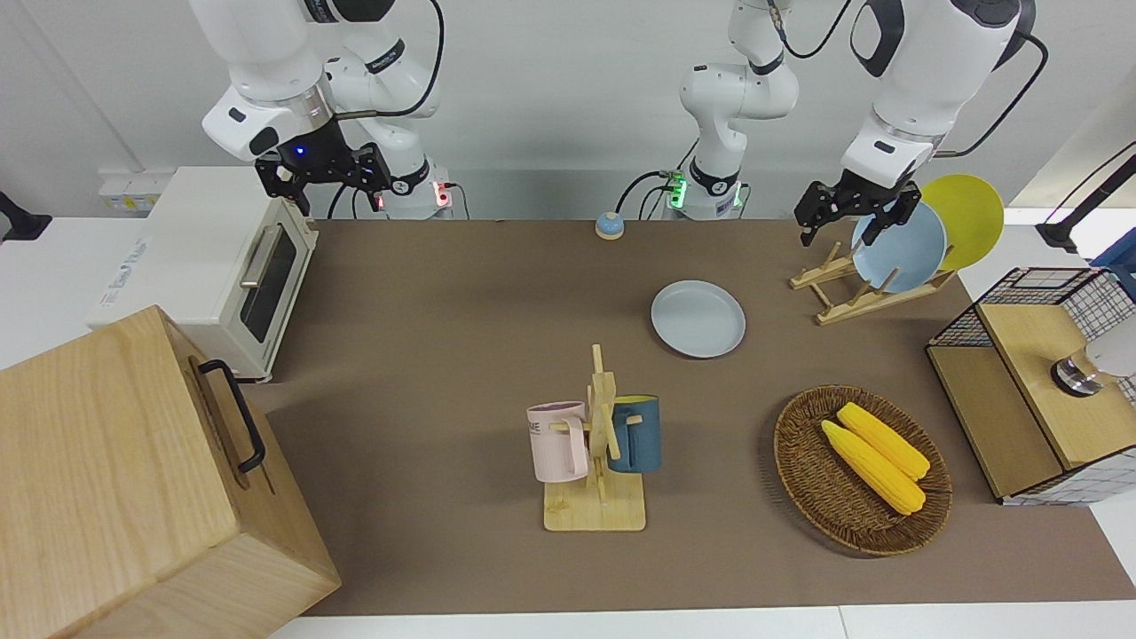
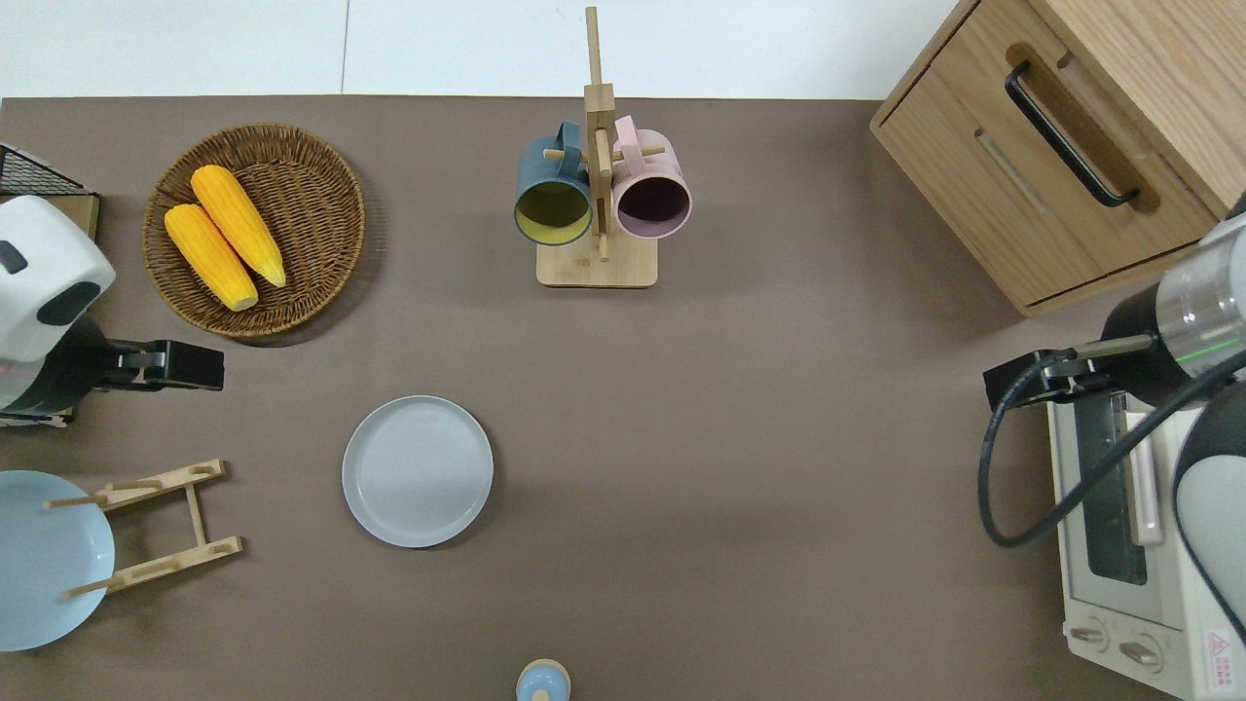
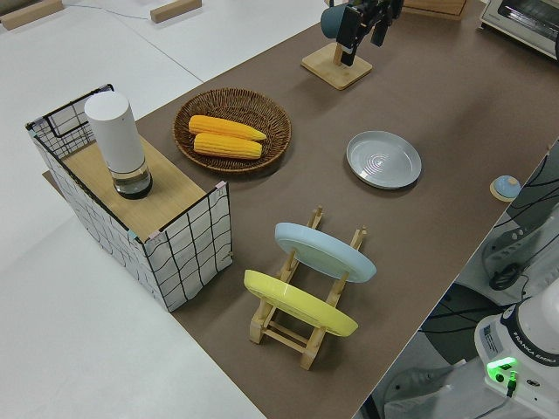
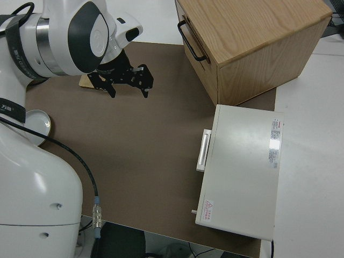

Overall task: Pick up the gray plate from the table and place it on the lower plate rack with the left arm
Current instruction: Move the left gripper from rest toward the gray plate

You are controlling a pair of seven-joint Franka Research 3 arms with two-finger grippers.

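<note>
**Gray plate lying flat, my left gripper up by the rack**

I am holding my left gripper (image 1: 848, 211) in the air with its black fingers apart and nothing between them; the overhead view is placing it over bare mat between the woven wicker basket (image 2: 321, 185) and the slanted light-wood plate rack (image 2: 161, 526). My right arm is parked, its gripper (image 1: 327, 174) spread open too.

The round pale gray plate (image 2: 418, 470) with its shallow raised rim is lying flat on the brown mat (image 2: 779, 438), beside the rack toward the right arm's end and well apart from it. The left side view is showing faint rings in its glossy face.

That side view is also showing a smooth yellow plate (image 3: 300, 302) leaning in the rack beside the light blue plate (image 3: 324, 250); the overhead view is cutting the yellow one off. The empty peg slots are the ones nearest the gray plate.

The pink mug (image 1: 558, 441) on the wooden peg stand (image 1: 601, 461) is bearing dark letters I cannot read fully.
</note>
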